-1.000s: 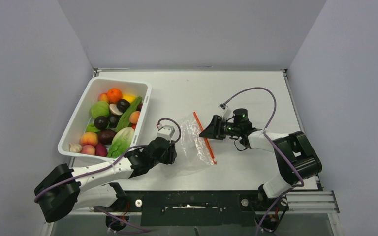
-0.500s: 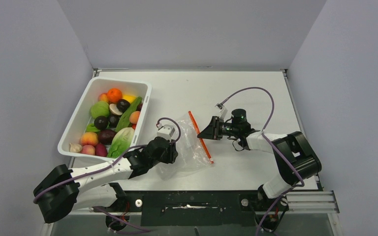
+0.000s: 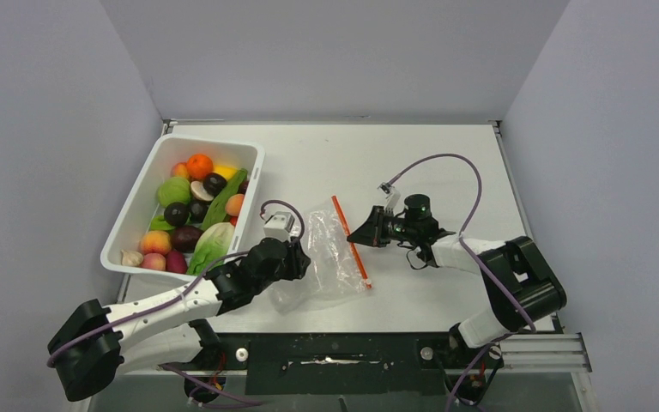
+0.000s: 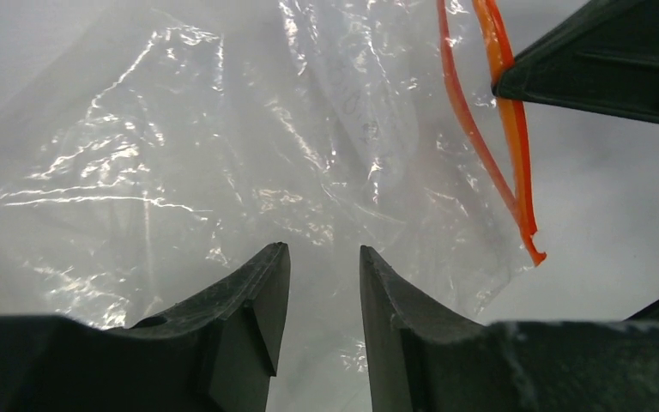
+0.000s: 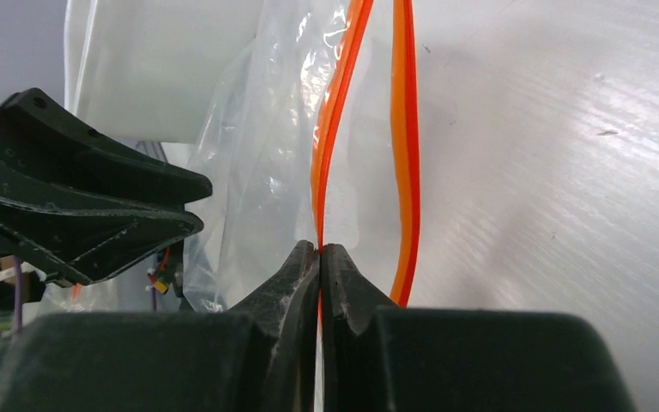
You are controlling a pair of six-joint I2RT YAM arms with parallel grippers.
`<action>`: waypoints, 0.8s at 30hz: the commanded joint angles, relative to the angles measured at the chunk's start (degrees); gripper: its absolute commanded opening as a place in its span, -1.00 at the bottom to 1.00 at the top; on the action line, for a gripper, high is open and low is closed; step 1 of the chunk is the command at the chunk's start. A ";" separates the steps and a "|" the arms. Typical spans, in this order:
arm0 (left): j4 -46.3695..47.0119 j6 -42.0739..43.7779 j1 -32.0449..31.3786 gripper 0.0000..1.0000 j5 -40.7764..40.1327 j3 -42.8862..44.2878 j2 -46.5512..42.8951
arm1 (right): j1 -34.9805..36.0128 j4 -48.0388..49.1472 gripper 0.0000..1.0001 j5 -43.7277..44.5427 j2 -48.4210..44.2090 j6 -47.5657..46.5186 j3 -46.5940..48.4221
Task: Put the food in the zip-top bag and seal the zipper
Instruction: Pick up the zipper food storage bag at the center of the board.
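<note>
The clear zip-top bag (image 3: 330, 257) is held up by its zipper edge between my two grippers. Its red-orange zipper (image 3: 350, 240) runs along the right-hand mouth edge. My right gripper (image 3: 356, 233) is shut on one strip of the zipper (image 5: 330, 129), while the other strip (image 5: 405, 129) bows away to the right, so the mouth gapes. My left gripper (image 3: 299, 262) is at the bag's left side. Its jaws (image 4: 324, 253) stand a little apart over the crinkled plastic (image 4: 180, 172), gripping nothing I can see. The food (image 3: 193, 210) lies heaped in the white bin.
The white bin (image 3: 210, 142) stands at the left of the table, close to my left arm. Purple cables loop above both wrists. Grey walls enclose the table on three sides.
My right gripper has closed onto the zipper strip. The bag has bunched up a little toward my left gripper, which has shifted slightly.
</note>
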 commanded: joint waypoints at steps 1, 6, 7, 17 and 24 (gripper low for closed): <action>-0.34 -3.21 1.34 -0.24 -6.36 5.66 -2.41 | 3.18 -8.91 -1.00 12.21 -10.00 -10.66 4.70; -1.91 -3.31 3.96 -0.13 -3.55 11.60 -2.28 | 4.36 -20.77 -1.00 21.69 -17.81 -17.43 8.26; -1.65 -2.86 4.17 -0.09 -2.75 12.56 -2.34 | 4.46 -22.55 -1.00 23.21 -19.27 -18.43 9.07; 4.33 1.27 4.77 0.24 5.43 16.89 -4.66 | 6.71 -39.55 -1.00 34.83 -27.57 -29.12 21.68; 8.10 -0.88 4.83 0.24 9.89 19.57 -1.89 | 10.90 -39.75 -1.00 34.95 -26.73 -27.43 23.04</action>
